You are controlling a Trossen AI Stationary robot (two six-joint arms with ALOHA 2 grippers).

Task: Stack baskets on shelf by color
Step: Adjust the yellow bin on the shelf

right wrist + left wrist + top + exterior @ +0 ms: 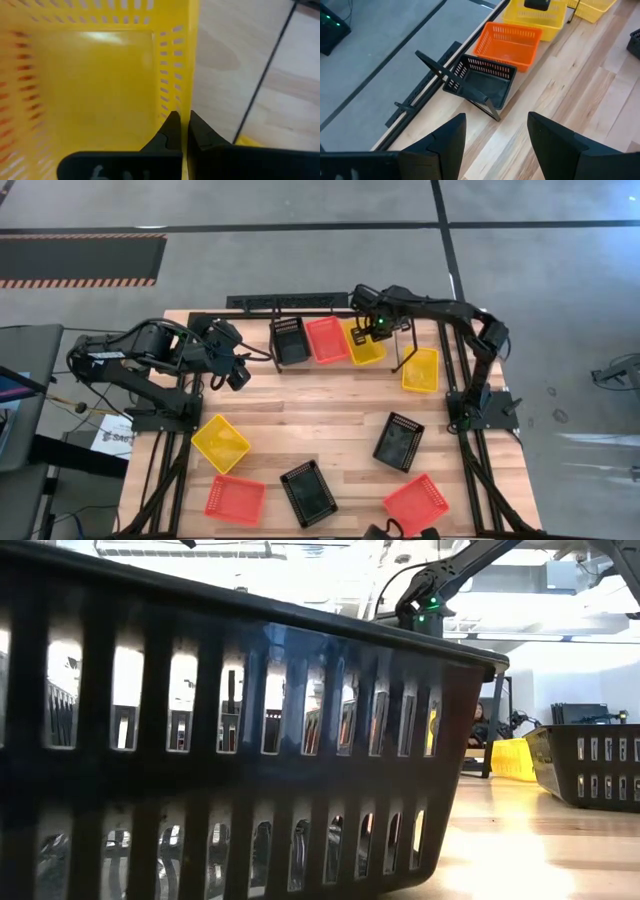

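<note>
Three baskets sit side by side on the shelf [290, 302] at the 12 o'clock edge of the table [320, 405]: a black basket [290, 340], then a red basket [327, 339], then a yellow basket [364, 343] as you go toward 3 o'clock.

The right gripper [377, 330] is over the yellow basket on the shelf. Its jaws are pinched tight on the thin side wall of that basket (the wrist view shows the wall between the two fingertips [172, 131]).

The left gripper [238, 376] hangs above the wood, toward 9 o'clock from the black basket on the shelf. Its jaws are half open and hold nothing.

Another yellow basket [421, 370] lies just past the shelf toward 3 o'clock. A third yellow one [220, 443] lies toward 8 o'clock. A red one [235, 499] is at 7 o'clock and another red one [415, 504] at 5 o'clock. A black one [308, 492] sits at 6 o'clock, and another black one [399, 441] toward 4 o'clock.

The low view is mostly filled by a black mesh wall, probably the basket at 6 o'clock.
</note>
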